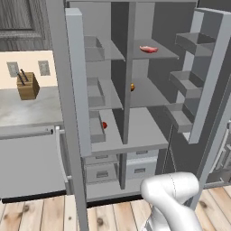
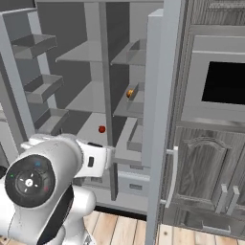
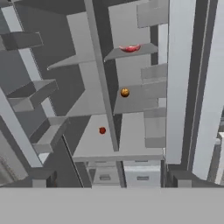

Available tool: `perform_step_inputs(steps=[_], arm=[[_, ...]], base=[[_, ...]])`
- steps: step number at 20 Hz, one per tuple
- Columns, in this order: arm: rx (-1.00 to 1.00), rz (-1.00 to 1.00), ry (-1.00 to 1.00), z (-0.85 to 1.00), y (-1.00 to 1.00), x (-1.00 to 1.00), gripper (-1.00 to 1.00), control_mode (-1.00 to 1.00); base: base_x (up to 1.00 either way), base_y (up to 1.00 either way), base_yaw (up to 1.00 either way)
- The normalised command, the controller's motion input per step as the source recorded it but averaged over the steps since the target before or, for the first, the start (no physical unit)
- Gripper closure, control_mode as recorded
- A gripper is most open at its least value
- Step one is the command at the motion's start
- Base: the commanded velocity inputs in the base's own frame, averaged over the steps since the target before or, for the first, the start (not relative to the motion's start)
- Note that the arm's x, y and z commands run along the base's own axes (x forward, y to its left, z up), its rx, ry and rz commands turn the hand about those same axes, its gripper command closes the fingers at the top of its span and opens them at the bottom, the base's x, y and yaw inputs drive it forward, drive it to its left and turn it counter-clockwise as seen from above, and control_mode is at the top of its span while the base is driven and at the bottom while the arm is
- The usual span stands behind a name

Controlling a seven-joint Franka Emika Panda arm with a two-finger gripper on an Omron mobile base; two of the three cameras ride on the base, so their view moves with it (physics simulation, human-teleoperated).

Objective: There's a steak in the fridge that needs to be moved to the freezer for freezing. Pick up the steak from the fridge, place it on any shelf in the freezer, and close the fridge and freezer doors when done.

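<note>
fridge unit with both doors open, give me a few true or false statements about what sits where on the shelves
1. The steak lies on the top shelf. True.
2. The small orange ball sits on the same shelf as the steak. False: it sits one shelf lower.
3. The small red ball lies on the lowest shelf, on the other side of the centre divider from the steak. True.
4. The steak is gripped by the robot. False: it rests alone on its shelf, with nothing touching it.
5. A knife block stands on the counter beside the unit. True.
</note>
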Motion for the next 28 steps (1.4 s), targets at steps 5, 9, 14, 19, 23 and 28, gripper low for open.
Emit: perform_step_inputs(steps=[5, 9, 14, 19, 23, 28], arm=[[0.01, 0.07, -0.09, -0.08, -0.66, 0.00, -1.00, -1.00], [0.00, 0.02, -0.09, -0.23, -0.47, 0.10, -1.00, -1.00], [0.00, 0.00, -0.16, -0.39, -0.31, 0.24, -1.00, -1.00], [0.00, 0.00, -0.12, -0.16, -0.42, 0.44, -1.00, -1.00], [0.00, 0.09, -0.07, -0.04, -0.39, 0.05, -1.00, -1.00], [0.00, 0.20, -0.02, -0.10, -0.30, 0.23, -1.00, -1.00]], base=[[0.00, 0.00, 0.00], [0.00, 0.00, 0.00], [0.00, 0.00, 0.00], [0.00, 0.00, 0.00], [0.00, 0.00, 0.00], [0.00, 0.00, 0.00]])
